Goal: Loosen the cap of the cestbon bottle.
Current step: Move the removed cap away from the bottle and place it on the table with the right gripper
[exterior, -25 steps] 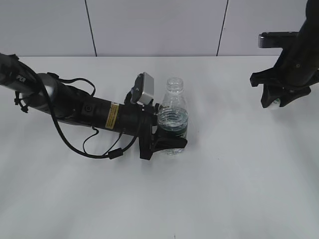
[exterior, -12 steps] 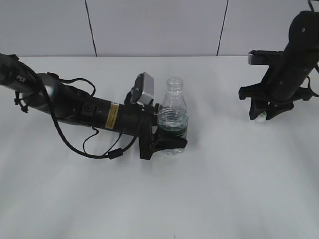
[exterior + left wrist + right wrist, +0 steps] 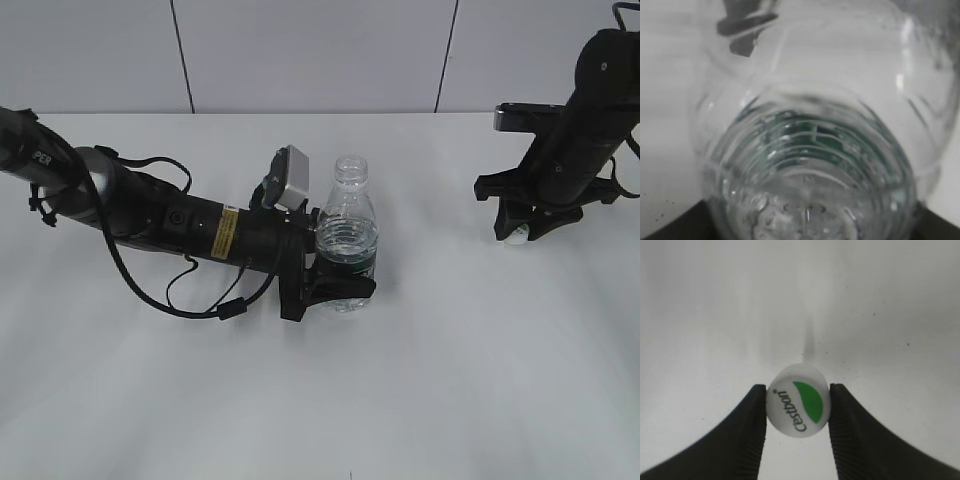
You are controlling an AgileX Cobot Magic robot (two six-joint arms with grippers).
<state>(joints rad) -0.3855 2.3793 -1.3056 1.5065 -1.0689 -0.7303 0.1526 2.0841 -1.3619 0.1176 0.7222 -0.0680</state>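
I see the cap (image 3: 798, 407) already off; my right gripper (image 3: 798, 412) pinches it between both fingers, low over the table (image 3: 480, 380) at far right, well apart from the cestbon bottle (image 3: 347, 235). My left gripper (image 3: 335, 272) clamps the bottle upright, neck bare; I judge only setting the cap down remains.

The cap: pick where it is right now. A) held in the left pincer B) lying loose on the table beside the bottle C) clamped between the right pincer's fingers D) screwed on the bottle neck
C: the right wrist view shows the cap squeezed in the right pincer; the bottle has a bare neck.
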